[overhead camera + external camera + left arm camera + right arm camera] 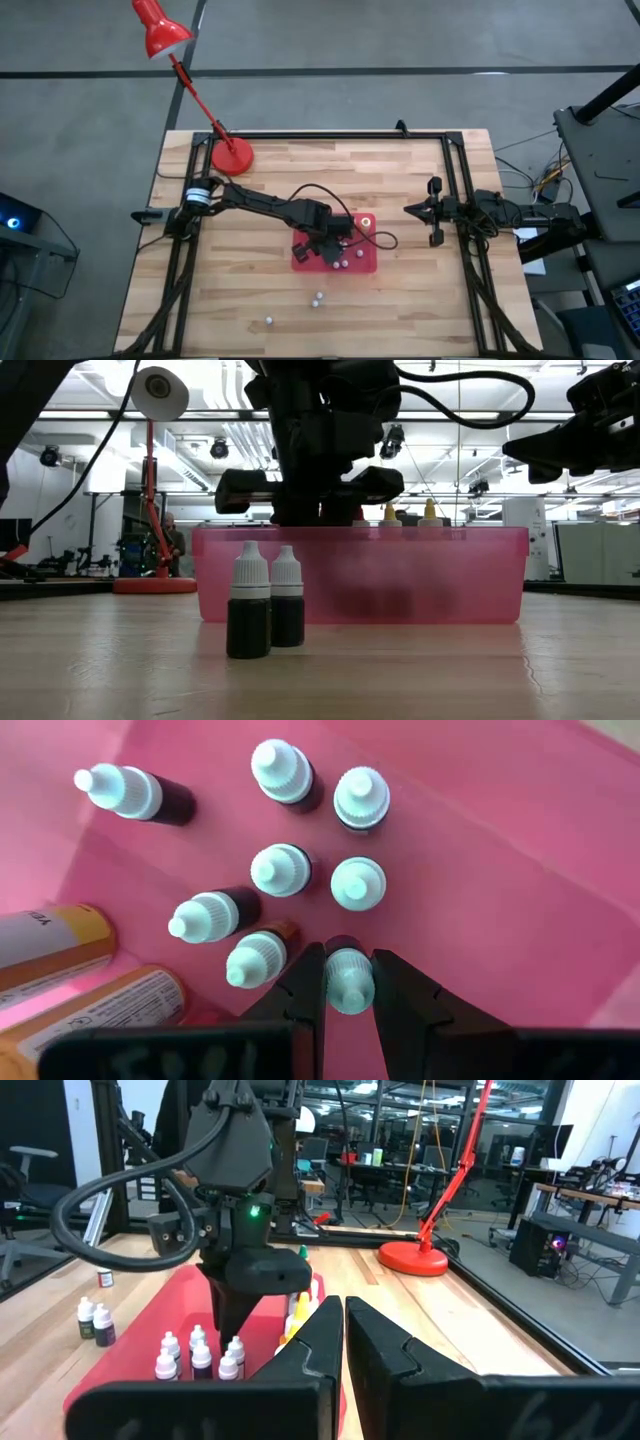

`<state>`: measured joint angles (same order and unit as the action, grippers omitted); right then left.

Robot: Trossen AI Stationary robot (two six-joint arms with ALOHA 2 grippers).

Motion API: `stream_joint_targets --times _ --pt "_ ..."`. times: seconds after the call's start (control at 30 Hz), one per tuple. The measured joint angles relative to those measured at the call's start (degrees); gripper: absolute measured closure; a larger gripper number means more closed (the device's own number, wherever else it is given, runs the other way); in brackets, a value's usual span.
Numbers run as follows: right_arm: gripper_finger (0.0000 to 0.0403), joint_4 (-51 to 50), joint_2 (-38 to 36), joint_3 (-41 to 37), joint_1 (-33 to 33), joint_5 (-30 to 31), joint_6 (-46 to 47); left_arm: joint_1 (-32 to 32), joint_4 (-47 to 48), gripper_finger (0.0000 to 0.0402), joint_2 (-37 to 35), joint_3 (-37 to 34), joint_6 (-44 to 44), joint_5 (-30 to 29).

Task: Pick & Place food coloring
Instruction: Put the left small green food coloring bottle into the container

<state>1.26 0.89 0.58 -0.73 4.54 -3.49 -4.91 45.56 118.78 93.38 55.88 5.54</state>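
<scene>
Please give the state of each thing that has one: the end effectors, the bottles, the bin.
Left end effector: shut on a bottle, inside the pink bin.
Held bottle: upright, white cap on.
Other bottles in the bin: capped.
Two dark bottles: upright on the table, capped, outside the bin.
Right end effector: shut, empty.

Place: robotics lab or workshop.
Ceiling: strip lights point(120, 385), upper left, low view.
Background: desks with monitors point(375, 1155), upper centre, right wrist view.
Floor: grey concrete point(80, 110), around the bench point(420, 300).
</scene>
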Motion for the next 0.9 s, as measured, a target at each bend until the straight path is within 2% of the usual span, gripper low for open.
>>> stream_joint_targets --times 0.23,0.53,0.9 --pt "0.0394 0.0 0.0 -0.02 -0.02 0.0 0.0 0.04 -0.27 0.0359 0.0 0.0 -1.53 -0.72" --pt "0.0394 0.0 0.0 -0.01 -0.01 0.0 0.0 0.04 -1.11 0.0323 0.0 0.0 -2.92 -0.96" --pt "0.0394 0.0 0.0 0.0 -0.02 0.0 0.0 0.04 -1.2 0.0319 0.0 0.0 -4.49 -2.64"
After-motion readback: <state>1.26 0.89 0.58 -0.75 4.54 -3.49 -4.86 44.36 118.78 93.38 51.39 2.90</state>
